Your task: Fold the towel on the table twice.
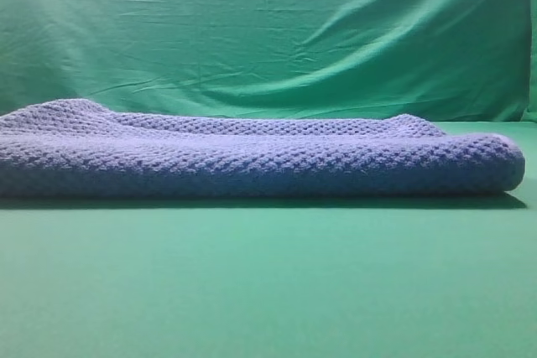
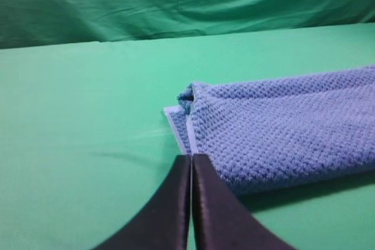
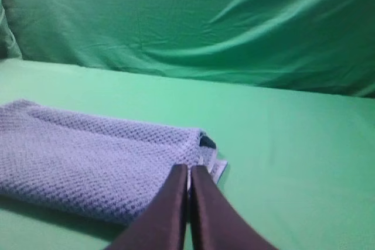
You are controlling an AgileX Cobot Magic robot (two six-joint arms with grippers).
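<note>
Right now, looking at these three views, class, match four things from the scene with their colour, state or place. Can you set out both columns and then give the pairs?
Things:
1. blue-grey waffle-knit towel
2. smooth green table
3. wrinkled green backdrop cloth
4. left gripper

Descriptions:
A. hangs creased behind everything
B. dark fingers pressed together, tips at the towel's pale-edged corner
C. lies folded, layers stacked
D. flat and plain, carries the towel

Pairs: 1-C, 2-D, 3-A, 4-B
</note>
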